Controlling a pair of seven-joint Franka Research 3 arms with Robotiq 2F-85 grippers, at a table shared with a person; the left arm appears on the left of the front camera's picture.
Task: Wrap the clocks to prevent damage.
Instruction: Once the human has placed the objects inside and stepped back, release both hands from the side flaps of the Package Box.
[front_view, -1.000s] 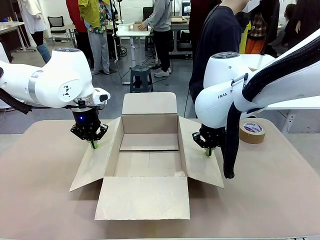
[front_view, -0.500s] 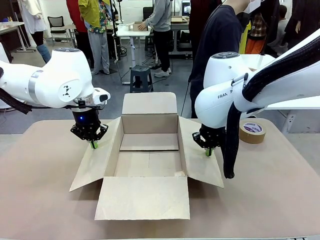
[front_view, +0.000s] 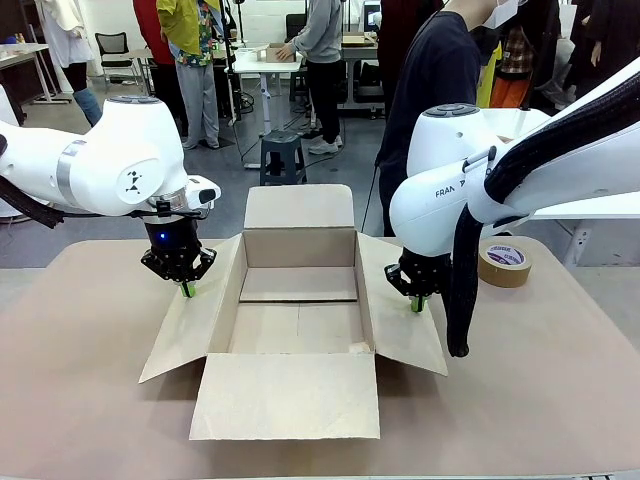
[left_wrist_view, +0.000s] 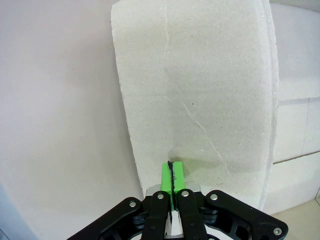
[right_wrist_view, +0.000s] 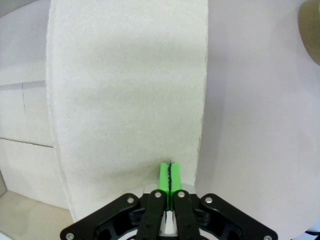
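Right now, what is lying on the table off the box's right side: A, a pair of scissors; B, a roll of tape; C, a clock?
B: a brown roll of tape lies flat on the table past the box's right flap.

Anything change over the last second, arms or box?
Nothing visibly changed. The left gripper and right gripper stay shut, tips down on the side flaps of the open cardboard box. The tape roll sits where it was.
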